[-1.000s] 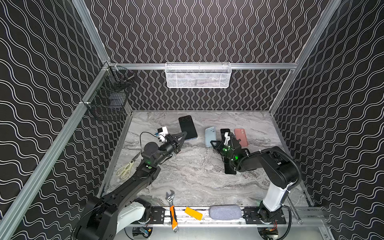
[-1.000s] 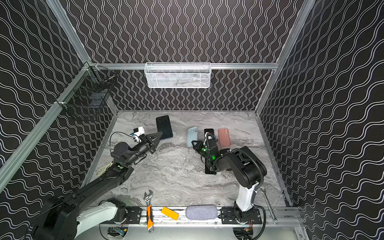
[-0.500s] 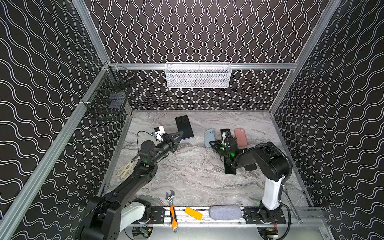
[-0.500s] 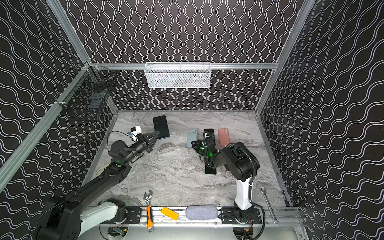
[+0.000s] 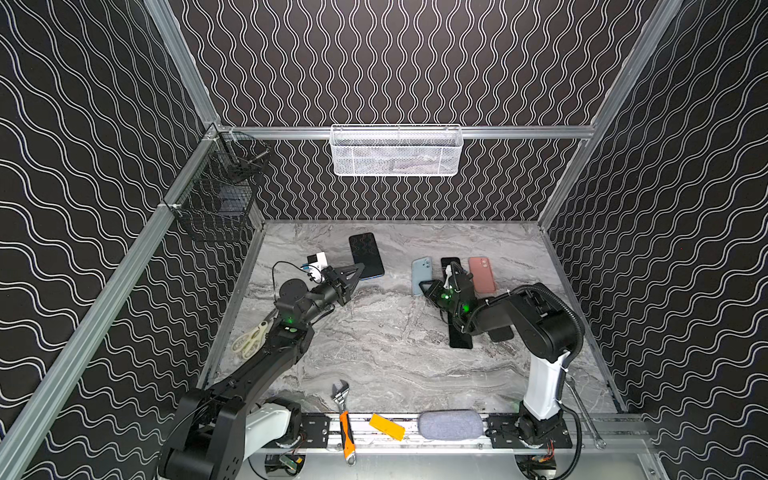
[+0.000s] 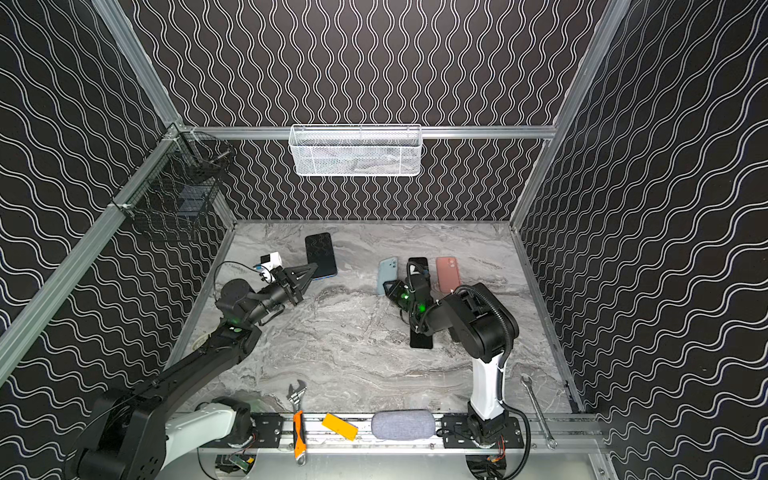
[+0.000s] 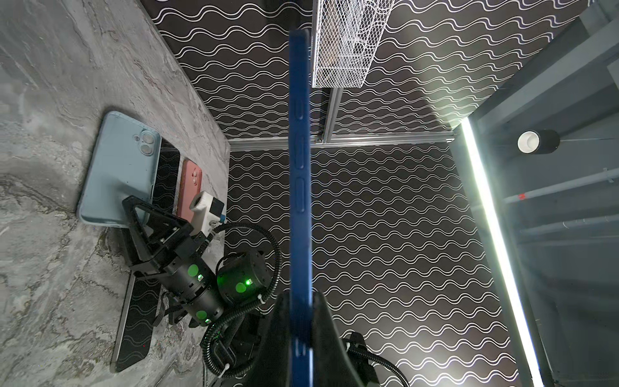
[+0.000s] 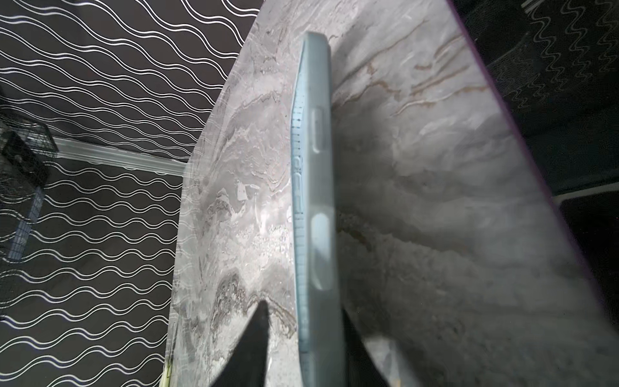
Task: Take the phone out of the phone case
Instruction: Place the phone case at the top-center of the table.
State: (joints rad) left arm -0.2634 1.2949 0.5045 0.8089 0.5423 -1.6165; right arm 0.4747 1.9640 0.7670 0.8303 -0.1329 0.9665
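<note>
The phone, dark-screened with a blue rim, is held clear of the table at the back left, and my left gripper is shut on its near end. In the left wrist view its blue edge runs straight out from between the shut jaws of the left gripper. The light blue phone case lies back-up on the marble table, apart from the phone. My right gripper straddles the case's near end, open. In the right wrist view one finger stands off the case edge.
A black phone and a pink case lie beside the blue case; another black phone lies under the right arm. Scissors lie by the left wall, a wrench in front. A white mesh basket hangs on the back wall.
My right gripper has opened from its grip on the light blue case. The left gripper has drawn the phone a little to the left, away from the case.
</note>
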